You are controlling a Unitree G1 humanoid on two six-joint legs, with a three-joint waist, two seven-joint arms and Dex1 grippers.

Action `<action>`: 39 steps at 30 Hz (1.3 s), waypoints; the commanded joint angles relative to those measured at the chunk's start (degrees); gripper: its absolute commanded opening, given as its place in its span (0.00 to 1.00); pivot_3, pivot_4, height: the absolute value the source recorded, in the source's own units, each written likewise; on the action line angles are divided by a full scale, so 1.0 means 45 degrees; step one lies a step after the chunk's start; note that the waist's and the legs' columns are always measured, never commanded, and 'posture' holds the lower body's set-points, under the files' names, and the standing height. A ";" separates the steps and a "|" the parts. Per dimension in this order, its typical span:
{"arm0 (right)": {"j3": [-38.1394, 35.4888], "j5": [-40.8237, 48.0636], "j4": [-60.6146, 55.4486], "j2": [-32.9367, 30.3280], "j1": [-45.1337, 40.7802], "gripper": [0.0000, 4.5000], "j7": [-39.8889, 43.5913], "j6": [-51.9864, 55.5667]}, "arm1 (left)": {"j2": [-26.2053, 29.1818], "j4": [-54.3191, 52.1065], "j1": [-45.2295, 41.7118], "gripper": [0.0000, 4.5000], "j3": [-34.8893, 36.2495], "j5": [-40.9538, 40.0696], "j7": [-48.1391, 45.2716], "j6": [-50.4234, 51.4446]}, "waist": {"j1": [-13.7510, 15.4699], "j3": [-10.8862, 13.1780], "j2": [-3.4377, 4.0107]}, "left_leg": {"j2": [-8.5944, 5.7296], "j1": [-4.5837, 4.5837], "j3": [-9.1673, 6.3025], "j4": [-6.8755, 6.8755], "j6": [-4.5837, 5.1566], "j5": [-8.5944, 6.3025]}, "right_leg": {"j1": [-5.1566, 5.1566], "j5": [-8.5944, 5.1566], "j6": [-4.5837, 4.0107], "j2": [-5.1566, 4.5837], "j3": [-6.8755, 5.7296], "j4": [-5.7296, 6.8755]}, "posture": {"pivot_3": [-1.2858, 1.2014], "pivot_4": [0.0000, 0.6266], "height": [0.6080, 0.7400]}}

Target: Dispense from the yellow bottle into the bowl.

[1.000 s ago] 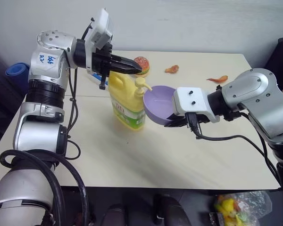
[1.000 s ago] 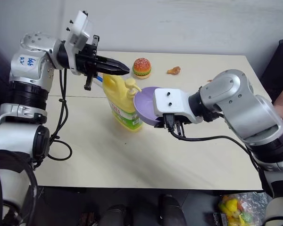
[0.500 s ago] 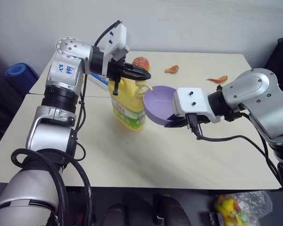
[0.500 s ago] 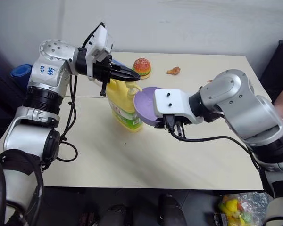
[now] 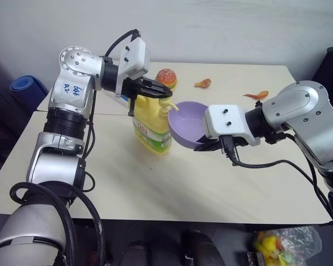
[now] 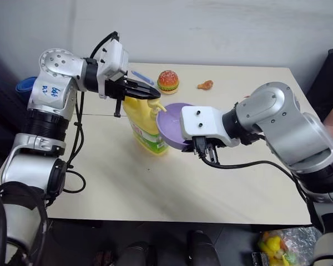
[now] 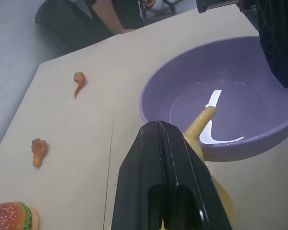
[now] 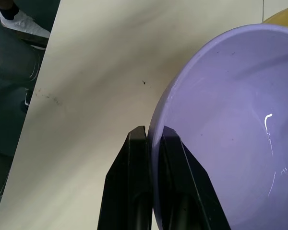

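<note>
The yellow bottle [image 5: 151,126] stands upright on the table, its pump spout [image 7: 200,122] reaching over the bowl's rim. My left gripper [image 5: 167,93] is shut, and its tip rests on top of the pump head. The lavender bowl [image 5: 187,119] is held tilted off the table right beside the bottle. My right gripper [image 8: 153,138] is shut on the bowl's rim, one finger inside and one outside. A thin white streak [image 7: 213,99] shows inside the bowl [image 7: 252,112].
Behind the bottle on the beige table [image 5: 155,183] sit a toy burger [image 5: 166,77], a toy drumstick [image 5: 202,82] and an orange toy [image 5: 256,93]. A blue roll [image 5: 22,86] is off the table's left side. A bag of toys [image 5: 277,244] is on the floor.
My left gripper has come down from above the bottle onto the pump head and rolled a little. The right gripper and the bowl have stayed put.
</note>
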 commanded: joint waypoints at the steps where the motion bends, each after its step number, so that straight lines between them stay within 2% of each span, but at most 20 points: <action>1: -0.0404 0.0130 -0.0294 -0.0073 -0.0136 0.00 -0.0037 -0.0117 | -0.0139 0.0434 0.0952 0.01 -0.1151 0.1161 0.0111 -0.0028 | 0.0000 -0.0008 0.0007 | 0.0003 0.0021 -0.0003 -0.0005 0.0004 -0.0002 | 0.0030 0.0000 0.0000 0.0000 -0.0004 -0.0012 | 0.52 0.24 1.00; 10: -0.0377 0.0161 -0.0252 0.0001 -0.0081 0.00 -0.0103 -0.0036 | -0.0427 0.1145 0.1323 0.01 -0.1434 0.1939 0.1132 -0.1319 | 0.0040 -0.0040 0.0013 | 0.0003 0.0074 -0.0015 -0.0013 0.0017 -0.0010 | 0.0093 0.0000 0.0000 -0.0009 -0.0013 -0.0033 | 0.52 0.24 1.00; 19: -0.0357 0.0200 -0.0205 0.0014 -0.0073 0.00 -0.0201 0.0011 | -0.0480 0.0565 0.1963 0.01 -0.1585 0.1821 0.0831 -0.1382 | 0.0039 -0.0063 0.0028 | 0.0007 0.0206 -0.0039 -0.0055 0.0048 -0.0030 | 0.0196 -0.0001 0.0000 -0.0013 0.0013 -0.0066 | 0.52 0.24 1.00; 24: -0.0414 0.0199 -0.0269 -0.0059 0.0048 0.00 -0.0228 -0.0044 | -0.0554 0.0387 0.0987 0.01 -0.0732 0.0816 0.0666 0.0096 | 0.0038 -0.0064 0.0029 | 0.0004 0.0207 -0.0040 -0.0052 0.0059 -0.0037 | 0.0200 0.0000 0.0001 -0.0018 0.0013 -0.0067 | 0.52 0.24 1.00; 28: -0.0531 0.0160 -0.0388 -0.0232 0.0314 0.00 -0.0295 -0.0185 | -0.0210 -0.0345 -0.0031 0.01 0.0251 -0.0529 0.0077 0.2369 | 0.0024 -0.0057 0.0027 | 0.0004 0.0180 -0.0036 -0.0052 0.0064 -0.0039 | 0.0177 0.0000 0.0001 -0.0013 0.0013 -0.0069 | 0.52 0.24 1.00; 32: -0.0810 0.0132 -0.0696 -0.0531 0.1053 0.00 -0.0564 -0.0282 | 0.1007 -0.1867 -0.0735 0.20 0.1109 -0.2174 -0.1275 0.5076 | -0.0034 -0.0041 0.0027 | 0.0002 0.0019 -0.0040 -0.0030 0.0062 -0.0037 | 0.0030 0.0004 0.0009 -0.0007 0.0006 -0.0067 | 0.52 0.24 1.00; 33: -0.0907 0.0139 -0.0790 -0.0600 0.1282 0.00 -0.0652 -0.0309 | 0.1313 -0.2285 -0.0752 0.27 0.1233 -0.2483 -0.1478 0.5554 | -0.0050 -0.0039 0.0028 | 0.0002 -0.0074 -0.0032 -0.0018 0.0059 -0.0036 | -0.0085 0.0006 0.0011 -0.0002 0.0021 -0.0049 | 0.52 0.24 1.00; 35: -0.1055 -0.0032 -0.0879 -0.0732 0.1902 0.00 -0.0969 -0.0516 | 0.1928 -0.2947 -0.0733 0.39 0.1491 -0.3036 -0.1825 0.6413 | -0.0068 -0.0029 0.0030 | -0.0004 -0.0150 -0.0021 -0.0014 0.0054 -0.0033 | -0.0173 0.0006 0.0012 -0.0003 0.0030 -0.0032 | 0.52 0.24 1.00; 39: -0.1260 -0.0916 -0.0774 -0.1159 0.3930 0.00 -0.1876 -0.1687 | 0.3817 -0.4776 -0.0357 0.66 0.2126 -0.4763 -0.2882 0.8846 | -0.0050 -0.0025 0.0032 | 0.0002 -0.0179 -0.0027 -0.0011 0.0053 -0.0033 | -0.0180 0.0006 0.0013 -0.0010 -0.0002 -0.0067 | 0.52 0.24 1.00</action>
